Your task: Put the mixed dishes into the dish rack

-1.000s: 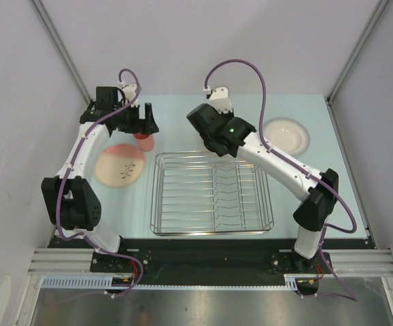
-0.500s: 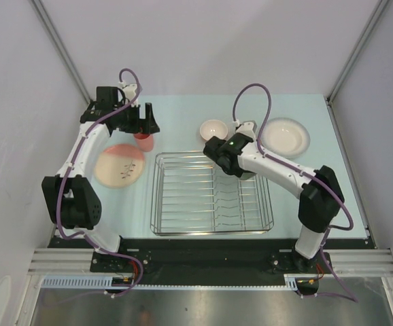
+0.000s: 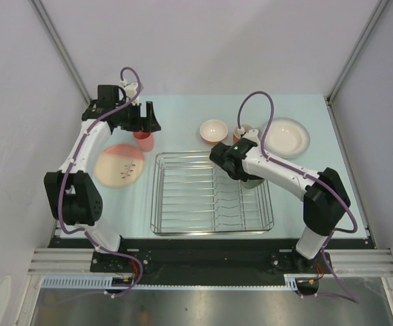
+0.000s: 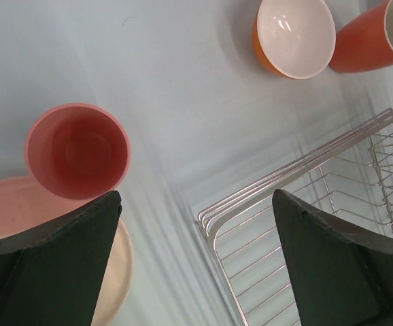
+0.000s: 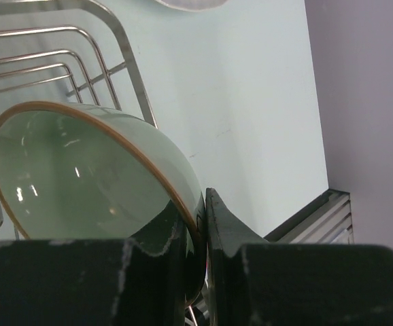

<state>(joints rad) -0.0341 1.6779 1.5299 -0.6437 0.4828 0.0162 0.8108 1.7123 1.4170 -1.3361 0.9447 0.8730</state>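
Overhead: the dish rack [image 3: 210, 204] looks bare. The orange white-lined bowl [image 3: 213, 130], orange mug [image 3: 240, 132], white plate [image 3: 286, 136], leaf-patterned plate [image 3: 119, 165] and pink tumbler [image 3: 142, 141] sit on the counter [image 3: 183, 112].

Left wrist: the left jaws gape empty near the tumbler.

Right wrist: the right jaws clamp the sage-green bowl [image 5: 81, 176] by its rim, at the rack's corner.

Both arms same build, fwiw. Left arm [image 3: 81, 153] and right arm [image 3: 281, 173]: white shells on long links, chunky black joint housings, bolted onto black base plate [image 3: 203, 261]. Left purple cable [image 3: 130, 73] loops at far end from plate; right purple cable [image 3: 258, 102] arcs up same way. Tiny green light [image 3: 236, 144] on right arm's black wrist block. Left end effector [image 4: 196, 195]: matte black wedge fingers [image 4: 54, 265]. Right end effector [image 5: 203, 207]: black fingers [image 5: 305, 278], white scuffs.
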